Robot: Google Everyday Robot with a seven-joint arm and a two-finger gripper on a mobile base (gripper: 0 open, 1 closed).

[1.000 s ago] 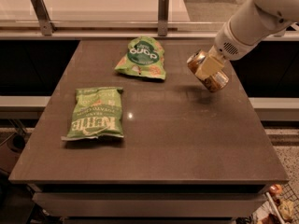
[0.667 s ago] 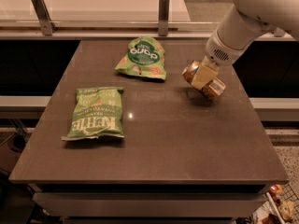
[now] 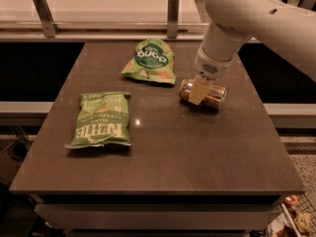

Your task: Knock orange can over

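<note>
Small orange-gold metal can (image 3: 216, 97) lies flat, right of centre; gripper (image 3: 199, 91) over it, still holding it; knock looks done; next, let go and lift clear.

- White, smooth, rounded arm (image 3: 256, 19) with small dark holes.
- Grey perforated patch on the wrist collar (image 3: 211, 69).
- Pale tan gripper (image 3: 199, 90), toward the far right corner of the worktop (image 3: 197, 157).

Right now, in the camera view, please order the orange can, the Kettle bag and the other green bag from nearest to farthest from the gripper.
1. orange can, on its side at the gripper, right side.
2. other green bag, back centre.
3. Kettle bag, front left.
</note>
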